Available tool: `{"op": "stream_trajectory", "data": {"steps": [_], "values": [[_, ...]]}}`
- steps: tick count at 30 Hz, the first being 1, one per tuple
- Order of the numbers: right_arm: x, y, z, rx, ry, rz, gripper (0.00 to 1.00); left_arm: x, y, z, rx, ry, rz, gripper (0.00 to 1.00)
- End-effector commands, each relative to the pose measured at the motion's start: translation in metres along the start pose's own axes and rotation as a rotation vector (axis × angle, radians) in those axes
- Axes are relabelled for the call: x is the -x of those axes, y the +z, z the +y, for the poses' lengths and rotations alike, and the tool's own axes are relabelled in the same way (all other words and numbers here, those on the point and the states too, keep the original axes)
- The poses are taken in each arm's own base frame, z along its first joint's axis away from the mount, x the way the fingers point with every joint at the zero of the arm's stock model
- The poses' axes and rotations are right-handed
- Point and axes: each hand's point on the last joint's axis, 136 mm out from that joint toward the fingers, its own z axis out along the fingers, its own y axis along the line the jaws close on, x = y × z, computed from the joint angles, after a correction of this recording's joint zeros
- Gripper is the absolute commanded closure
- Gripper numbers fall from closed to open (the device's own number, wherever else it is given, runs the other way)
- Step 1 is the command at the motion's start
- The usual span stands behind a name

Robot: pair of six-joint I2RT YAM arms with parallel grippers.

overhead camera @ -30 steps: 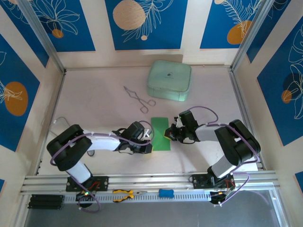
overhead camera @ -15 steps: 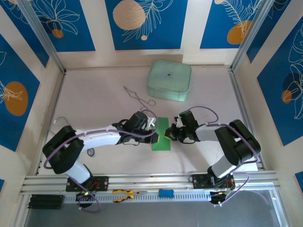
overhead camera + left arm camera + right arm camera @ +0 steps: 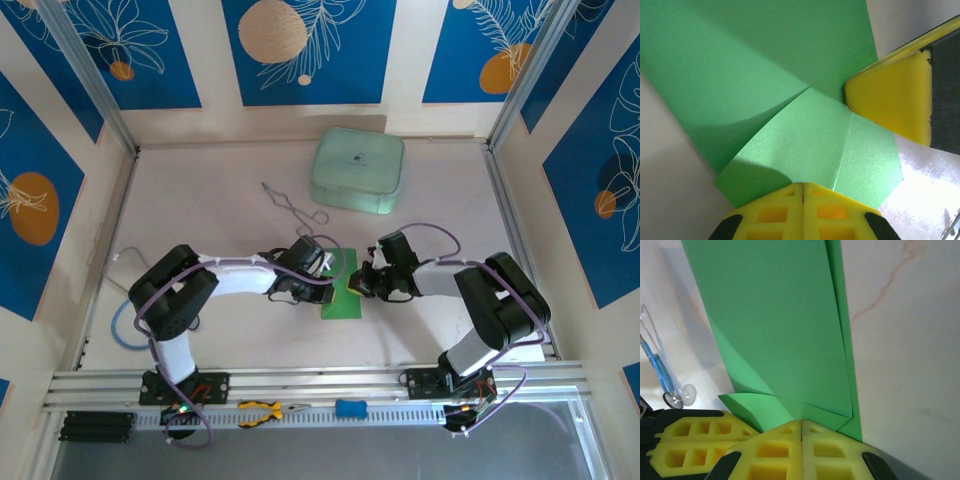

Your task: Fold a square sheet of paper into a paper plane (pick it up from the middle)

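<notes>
- Left claw (image 3: 326, 272), seen from above: its tip is set on the left part of the square sheet of paper (image 3: 342, 302), well apart from the mint-green case (image 3: 358, 170). My right claw (image 3: 358, 284) meets the sheet from the opposite side. I judge the two tips brace it for creasing.
- Left wrist view: my left claw (image 3: 802, 192) has its pads pressed together at the near edge of the sheet (image 3: 765, 75). One flap stands raised and curved. The right claw's pad (image 3: 892, 97) touches the flap, probably pinning it.
- Right wrist view: my right claw (image 3: 801, 429) has its pads pressed together at a folded corner of the sheet (image 3: 775, 325). Whether paper is nipped between them, I cannot tell.
</notes>
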Motion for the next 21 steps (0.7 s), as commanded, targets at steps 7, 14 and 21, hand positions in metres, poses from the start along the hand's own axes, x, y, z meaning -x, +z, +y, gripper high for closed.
{"op": "stream_trajectory", "data": {"steps": [7, 14, 21], "values": [[-0.005, -0.051, 0.015, -0.073, -0.030, -0.078, 0.66, -0.027, 0.009, 0.023, 0.021, -0.140, 0.033, 1.00], [-0.033, -0.066, -0.002, -0.082, 0.054, -0.100, 0.51, -0.022, 0.002, 0.016, 0.013, -0.176, -0.007, 1.00], [-0.054, -0.056, 0.008, -0.045, 0.041, -0.042, 0.55, -0.018, -0.003, 0.010, -0.005, -0.164, -0.027, 1.00]]}}
